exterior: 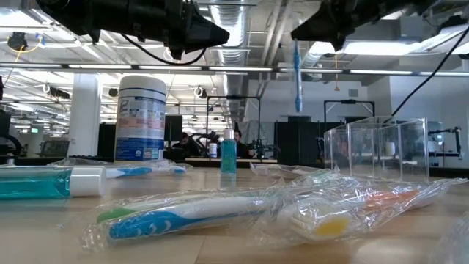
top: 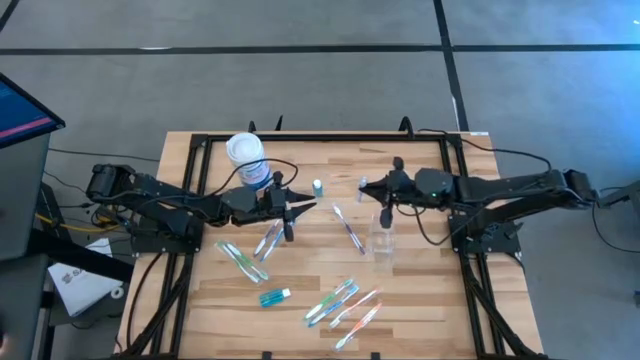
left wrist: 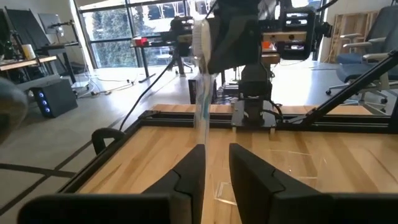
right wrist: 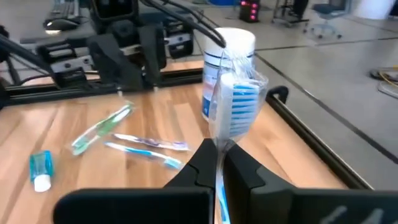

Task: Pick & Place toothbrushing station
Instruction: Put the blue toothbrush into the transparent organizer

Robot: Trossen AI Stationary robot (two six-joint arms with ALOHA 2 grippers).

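Right jaws pinch a wrapped toothbrush (right wrist: 235,106) to the left of the clear cup (top: 384,238).

Both arms reach inward, raised over the worktop's far half. Left gripper (top: 290,222) fingers slightly parted; right gripper (top: 385,212) fingers pinched together, pointing nearly level.

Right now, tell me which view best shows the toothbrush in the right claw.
Right wrist view: the toothbrush fills the frame, bristles clear, pinched in the right claw. Low view shows it hanging; left wrist shows it close; high view hardly.
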